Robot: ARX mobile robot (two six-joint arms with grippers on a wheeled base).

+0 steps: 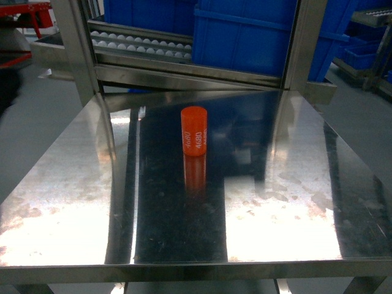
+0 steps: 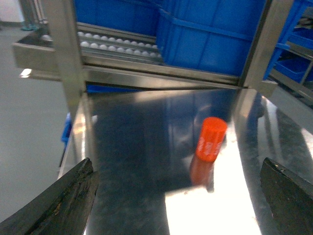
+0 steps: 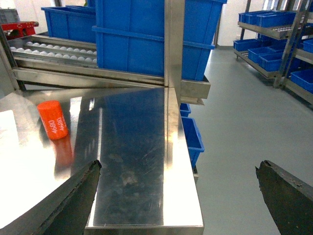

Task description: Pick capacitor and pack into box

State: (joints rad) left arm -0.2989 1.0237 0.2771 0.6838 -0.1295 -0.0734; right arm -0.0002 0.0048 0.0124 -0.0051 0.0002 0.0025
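An orange cylindrical capacitor (image 1: 194, 131) with white "4680" print stands upright on the steel table (image 1: 73, 184), a little behind its middle. It also shows in the left wrist view (image 2: 211, 139) and the right wrist view (image 3: 53, 120). My left gripper (image 2: 178, 196) is open, its dark fingers (image 2: 63, 205) spread wide, with the capacitor ahead and slightly right. Over the table's right edge my right gripper (image 3: 178, 196) is open too, with nothing between its fingers (image 3: 73, 200); the capacitor lies far to its left. Neither gripper appears in the head view. The box is out of view.
Behind the table stands a steel frame with a roller conveyor (image 1: 141, 44) and big blue crates (image 1: 245, 37). A steel post (image 3: 172, 44) rises at the table's back right corner. More blue crates sit under the table's right side (image 3: 193, 139) and on shelving (image 3: 274, 44).
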